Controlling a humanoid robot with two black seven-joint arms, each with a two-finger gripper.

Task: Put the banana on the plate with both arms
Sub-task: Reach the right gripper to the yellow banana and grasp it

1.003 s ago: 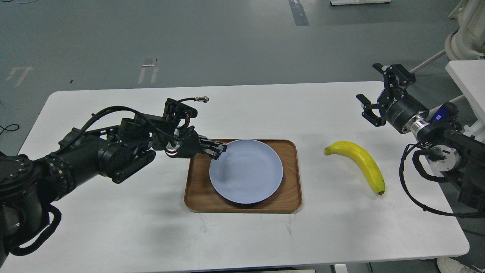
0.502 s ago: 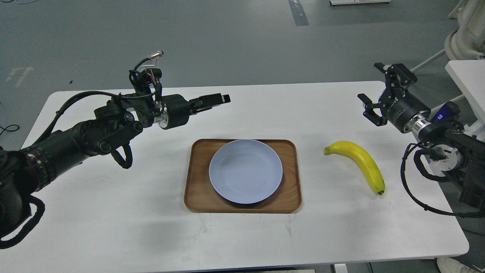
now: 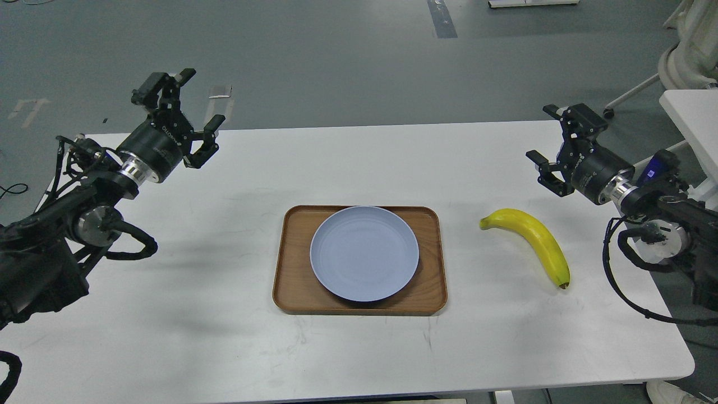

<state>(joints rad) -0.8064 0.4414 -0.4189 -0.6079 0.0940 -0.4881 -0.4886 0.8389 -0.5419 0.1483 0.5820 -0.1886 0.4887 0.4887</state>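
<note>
A bright yellow banana (image 3: 533, 241) lies on the white table (image 3: 224, 314) to the right of the tray. A pale blue plate (image 3: 364, 252) sits empty on a brown wooden tray (image 3: 291, 280) at the table's middle. My left gripper (image 3: 188, 104) is open and empty, raised over the table's far left corner, well away from the plate. My right gripper (image 3: 547, 140) is open and empty, above the table's far right, up and to the right of the banana's stem end.
A white piece of furniture (image 3: 693, 120) stands at the right beyond the table edge. Grey floor lies behind the table. Black cables (image 3: 622, 286) hang from my right arm near the table's right edge.
My left arm has pulled back from the plate's left rim, up and to the far left, and its gripper has opened. My right gripper has shifted slightly lower and left.
</note>
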